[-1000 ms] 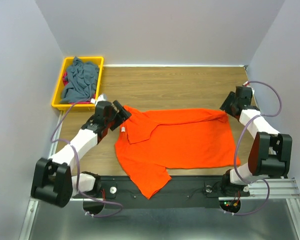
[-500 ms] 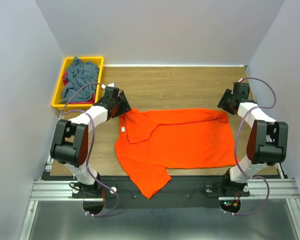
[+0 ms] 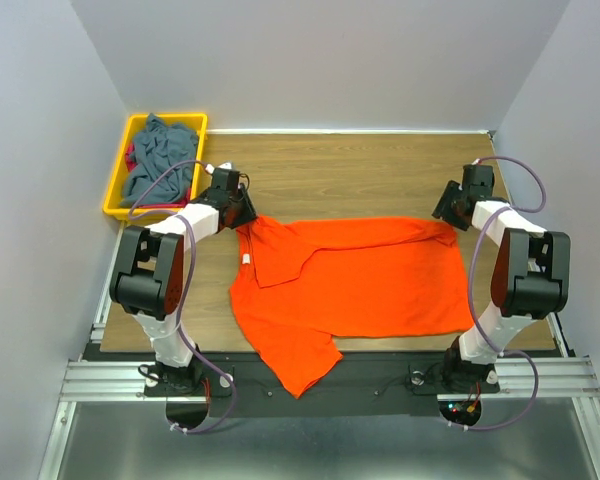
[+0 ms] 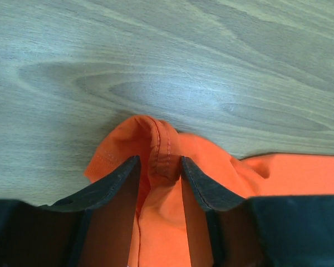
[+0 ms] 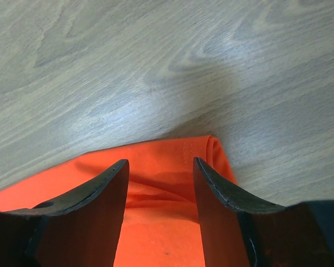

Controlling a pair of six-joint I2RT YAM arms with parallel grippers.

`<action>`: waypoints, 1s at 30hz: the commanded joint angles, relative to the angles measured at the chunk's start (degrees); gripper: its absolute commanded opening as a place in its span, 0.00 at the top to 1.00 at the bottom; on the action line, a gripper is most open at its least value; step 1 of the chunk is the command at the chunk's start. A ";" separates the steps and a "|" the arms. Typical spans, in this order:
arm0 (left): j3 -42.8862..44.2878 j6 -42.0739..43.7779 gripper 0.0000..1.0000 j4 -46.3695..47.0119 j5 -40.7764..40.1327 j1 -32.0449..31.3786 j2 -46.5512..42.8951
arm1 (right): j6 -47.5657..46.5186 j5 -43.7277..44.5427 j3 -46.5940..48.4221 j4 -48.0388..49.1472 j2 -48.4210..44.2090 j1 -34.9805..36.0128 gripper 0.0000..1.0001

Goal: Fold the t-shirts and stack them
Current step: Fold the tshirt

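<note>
The bright orange t-shirt lies spread on the wooden table, one sleeve hanging over the near edge. My left gripper is at its far left corner; in the left wrist view the jaws are closing around a raised, stitched fold of orange cloth. My right gripper is at the far right corner; its jaws stand apart over flat orange cloth, the corner fold just outside one finger. The slate grey-blue t-shirt lies crumpled in the bin over a glimpse of red cloth.
A yellow bin stands at the table's far left corner. Bare wood runs behind the orange shirt to the back wall. Side walls stand close on both sides.
Both arms have folded their elbows back while the grippers stayed at the shirt's far corners, edging slightly toward the back. The orange shirt has kept its shape.
</note>
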 commanded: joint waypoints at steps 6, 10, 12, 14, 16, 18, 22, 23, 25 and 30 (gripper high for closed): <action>-1.79 0.58 0.89 0.84 -0.46 1.40 -2.99 | -0.97 1.06 1.00 0.95 -0.72 -0.56 0.45; -6.01 0.05 0.97 3.47 -0.99 3.95 -6.42 | -0.70 1.94 0.03 0.95 -1.34 -0.73 0.46; -8.12 -0.21 0.97 3.91 -0.73 4.48 -6.95 | -0.18 2.29 -0.50 0.95 -1.51 -0.99 0.46; -9.87 -0.30 0.97 4.27 -0.29 5.01 -7.04 | 0.26 2.38 -1.28 1.04 -1.51 -1.17 0.47; -10.93 -0.56 0.97 5.23 -0.29 5.27 -7.13 | 0.61 2.73 -1.64 0.95 -1.25 -1.35 0.47; -11.73 -0.74 0.96 5.85 -0.11 5.62 -7.22 | 0.88 2.73 -1.90 0.95 -0.99 -1.52 0.48; -10.85 0.14 0.85 5.85 0.59 5.71 -7.39 | -0.08 1.68 -1.20 0.95 -2.30 -1.61 0.49; -10.68 0.31 0.82 5.76 0.68 5.71 -8.17 | -0.61 1.24 -0.94 0.95 -2.65 -1.61 0.49; -10.24 0.58 0.62 5.33 0.86 5.71 -9.41 | -0.97 0.19 -0.33 0.86 -3.35 -1.61 0.49; -7.52 5.23 0.34 2.34 0.07 3.96 -15.28 | 0.52 -1.93 -0.76 -0.01 -5.46 -1.61 0.49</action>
